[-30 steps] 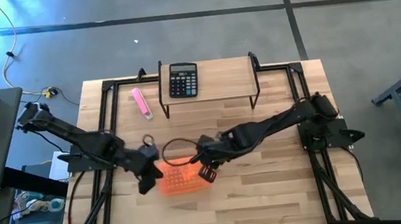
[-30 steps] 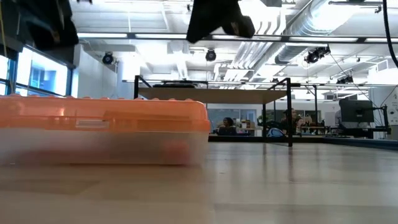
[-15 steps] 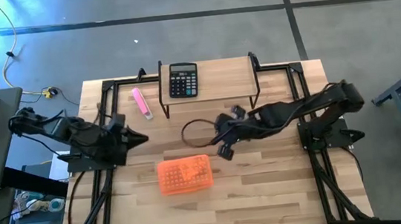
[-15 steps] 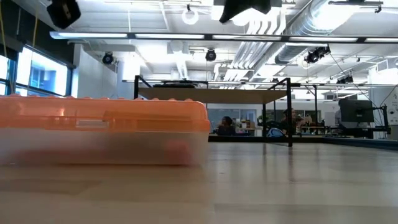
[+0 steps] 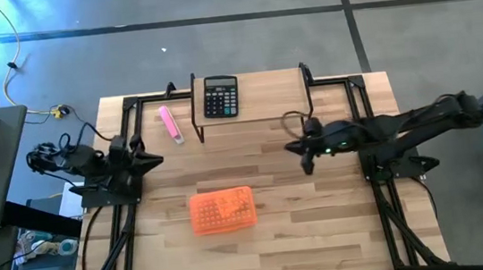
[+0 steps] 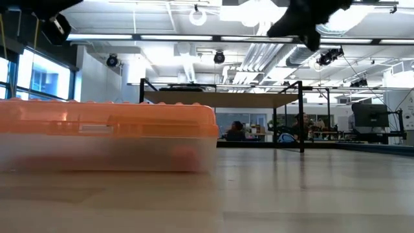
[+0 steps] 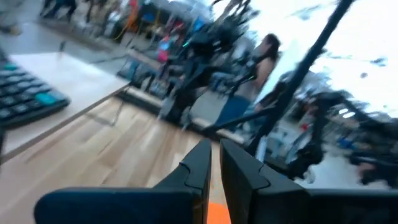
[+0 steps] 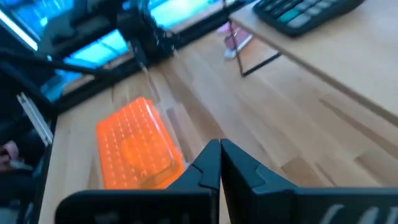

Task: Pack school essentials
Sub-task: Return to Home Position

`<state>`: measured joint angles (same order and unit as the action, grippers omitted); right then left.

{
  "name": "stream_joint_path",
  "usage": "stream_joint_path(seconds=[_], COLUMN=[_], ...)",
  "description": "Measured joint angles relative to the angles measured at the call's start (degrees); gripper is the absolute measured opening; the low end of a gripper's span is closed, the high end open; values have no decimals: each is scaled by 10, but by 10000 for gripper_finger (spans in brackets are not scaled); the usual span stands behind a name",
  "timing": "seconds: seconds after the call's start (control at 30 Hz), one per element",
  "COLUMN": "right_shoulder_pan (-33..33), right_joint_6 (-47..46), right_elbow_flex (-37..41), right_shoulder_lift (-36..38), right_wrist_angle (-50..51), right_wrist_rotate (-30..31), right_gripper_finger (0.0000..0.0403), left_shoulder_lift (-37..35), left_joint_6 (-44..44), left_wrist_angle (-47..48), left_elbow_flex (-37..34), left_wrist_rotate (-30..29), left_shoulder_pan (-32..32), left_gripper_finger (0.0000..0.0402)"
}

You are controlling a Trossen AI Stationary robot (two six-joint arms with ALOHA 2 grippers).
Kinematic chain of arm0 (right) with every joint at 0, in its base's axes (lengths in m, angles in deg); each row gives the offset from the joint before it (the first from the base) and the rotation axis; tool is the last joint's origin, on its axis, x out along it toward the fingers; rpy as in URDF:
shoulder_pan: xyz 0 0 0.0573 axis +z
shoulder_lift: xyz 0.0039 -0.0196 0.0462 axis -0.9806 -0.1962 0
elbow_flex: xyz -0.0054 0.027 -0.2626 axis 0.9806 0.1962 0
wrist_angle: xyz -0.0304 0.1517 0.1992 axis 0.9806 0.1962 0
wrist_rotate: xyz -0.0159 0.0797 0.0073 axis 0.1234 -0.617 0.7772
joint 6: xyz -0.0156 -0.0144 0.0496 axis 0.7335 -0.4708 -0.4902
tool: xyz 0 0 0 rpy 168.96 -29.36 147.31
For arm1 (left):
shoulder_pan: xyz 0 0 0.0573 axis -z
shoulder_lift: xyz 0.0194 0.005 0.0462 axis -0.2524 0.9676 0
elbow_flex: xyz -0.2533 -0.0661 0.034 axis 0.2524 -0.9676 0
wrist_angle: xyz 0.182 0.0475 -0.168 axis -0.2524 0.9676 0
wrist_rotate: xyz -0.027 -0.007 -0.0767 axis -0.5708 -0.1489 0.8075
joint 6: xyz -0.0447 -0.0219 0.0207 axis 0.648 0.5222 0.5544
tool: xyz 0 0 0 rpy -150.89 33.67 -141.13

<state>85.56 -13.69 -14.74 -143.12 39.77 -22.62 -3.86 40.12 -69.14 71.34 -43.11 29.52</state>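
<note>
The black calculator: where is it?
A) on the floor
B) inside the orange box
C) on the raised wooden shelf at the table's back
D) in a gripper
C: in the high view the calculator lies on the raised shelf, apart from the orange box, the left gripper and the right gripper.

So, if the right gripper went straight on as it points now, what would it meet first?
Most likely bare table top: the right gripper aims just past the closed orange box, which lies off to one side. Depth is unclear.
</note>
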Motion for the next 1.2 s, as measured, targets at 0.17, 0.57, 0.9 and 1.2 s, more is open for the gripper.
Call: stream_joint_path(seconds=[0.17,0.57,0.9,1.2], right_shoulder_pan=[-14,-44,-65,-69], right_joint_6=[1,4,54,29], right_elbow_flex=[96,267,358,417], right_shoulder_lift=[119,358,510,585], right_wrist_angle=[-47,-81,-79,-84], right_wrist_rotate=[24,23,23,-10], right_gripper_finger=[0,0,0,0], left_shoulder_lift=[-32,-33,-33,-33], left_joint_6=[-18,-28,-5,-21], left_wrist_angle=[-24,-41,-97,-181], left_elbow_flex=[-40,-79,-157,-206], left_wrist_rotate=[20,19,-13,-21], left_shoulder_pan=[0,0,0,0], left_gripper_finger=[26,21,1,0])
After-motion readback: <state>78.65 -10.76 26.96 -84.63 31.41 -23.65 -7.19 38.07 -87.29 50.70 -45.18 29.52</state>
